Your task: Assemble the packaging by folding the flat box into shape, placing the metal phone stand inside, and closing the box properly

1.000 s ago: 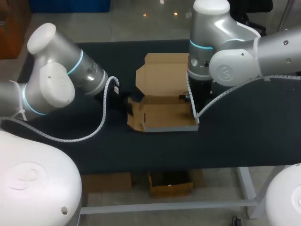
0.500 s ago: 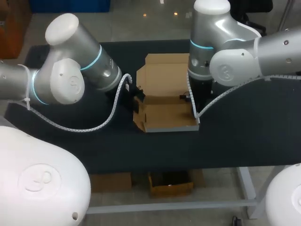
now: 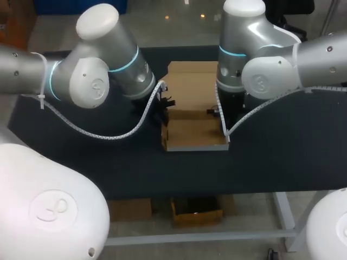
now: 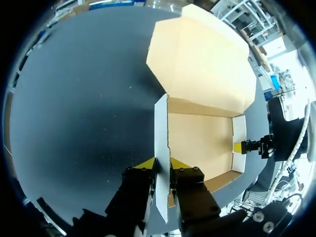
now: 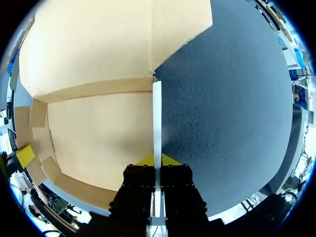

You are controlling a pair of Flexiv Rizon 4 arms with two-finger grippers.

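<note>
On black matte table (image 3: 282, 157): brown cardboard box (image 3: 192, 130), tray half formed, big lid flap (image 3: 190, 86) lying open behind (metal phone stand not visible in any view).
Left side wall (image 4: 161, 128): standing upright, near end between left gripper's jaws, which are opening to release the card.
Right side wall (image 5: 157, 118): upright too, thin edge nipped by right gripper (image 5: 157, 159), jaws nearly together.
Risk to walls: likely to spring back flat on any slip, given shallow hold and stiff creases.
Risk to tray: could skid or lift off the table under uneven pull from two sides.
Risk to creases: may buckle or tear with too much inward squeeze.
</note>
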